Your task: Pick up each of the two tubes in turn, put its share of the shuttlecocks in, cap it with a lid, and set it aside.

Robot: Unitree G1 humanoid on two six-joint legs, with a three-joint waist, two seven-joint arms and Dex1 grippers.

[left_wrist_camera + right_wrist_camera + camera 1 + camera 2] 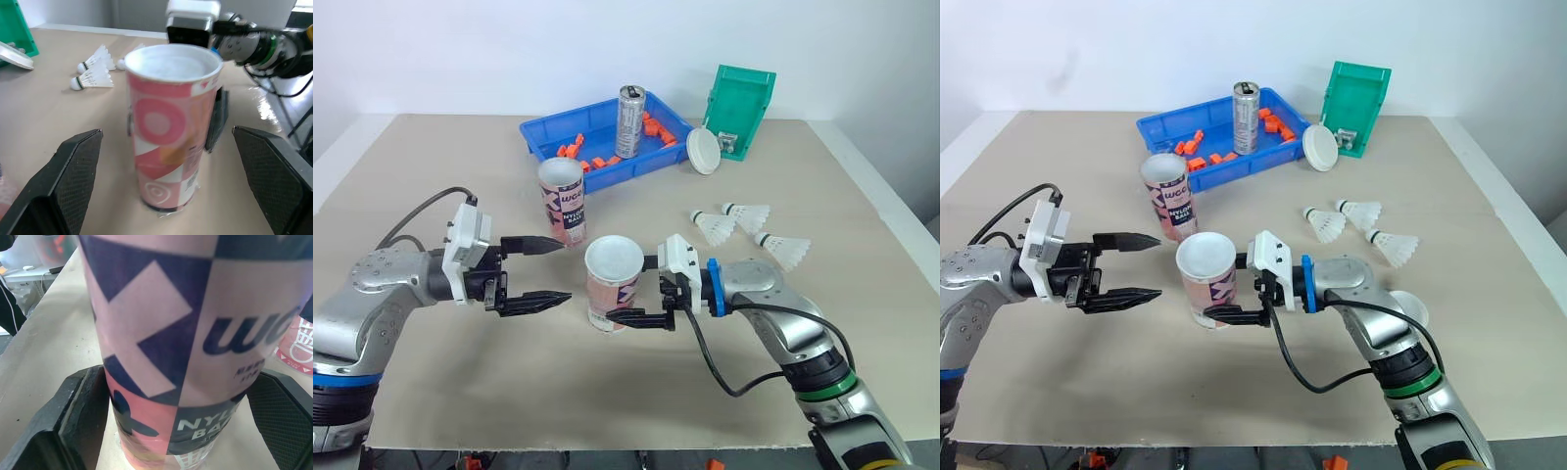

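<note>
Two tubes are on the table on the robot's side of the blue tray (530, 139). The second tube (563, 211) stands open-mouthed just in front of the tray's front rim, and the near tube (168, 142) is farther from the tray, toward the robot. The right gripper (612, 292) is closing on the near tube low on its body, one finger on each side, and the tube leans slightly. Whether its base is clear of the table cannot be told, nor whether its white top is a lid or the bare inside. The left gripper (566, 271) is spread wide and holds nothing, its fingers aimed at the near tube but short of it. Three shuttlecocks (747, 214) lie to the right of the tray, and a white lid (703, 152) leans against the green bin (744, 98) at the tray's right end. The step in hand appears to be a transfer of the near tube to the left gripper. To do it well, bring the tube upright, centre it between the left fingers, release the right grip only once the left is firm, and keep the mouth unobstructed.
</note>
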